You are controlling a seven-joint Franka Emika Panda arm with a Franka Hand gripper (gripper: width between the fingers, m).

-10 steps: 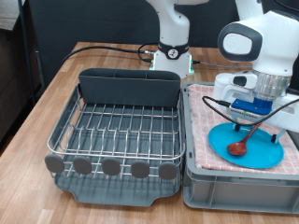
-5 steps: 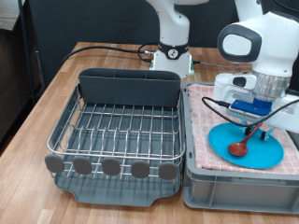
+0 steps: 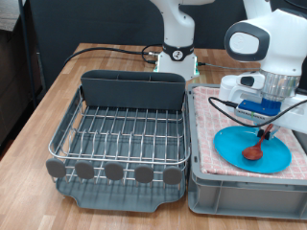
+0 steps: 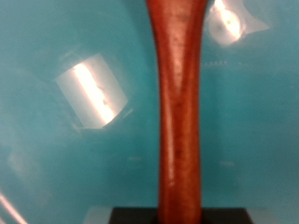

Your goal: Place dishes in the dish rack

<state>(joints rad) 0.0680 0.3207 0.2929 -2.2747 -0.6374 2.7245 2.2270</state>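
One spoon (image 3: 257, 146), now gripped on plate (image 3: 230, 146).

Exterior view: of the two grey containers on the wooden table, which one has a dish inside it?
The grey bin at the exterior view's right: its pink checkered cloth carries the round light-blue plate. The silver wire dish rack holds nothing.

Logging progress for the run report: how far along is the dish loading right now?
Nothing looks done: the silver wire dish rack in its dark grey tray holds no dishes. In hand: the gripper is shut on the dark brown wooden spoon, its handle gripped, its bowl on the round light-blue plate. Left: spoon and plate are both outside the rack, the plate on the pink checkered cloth. No mug is in view.
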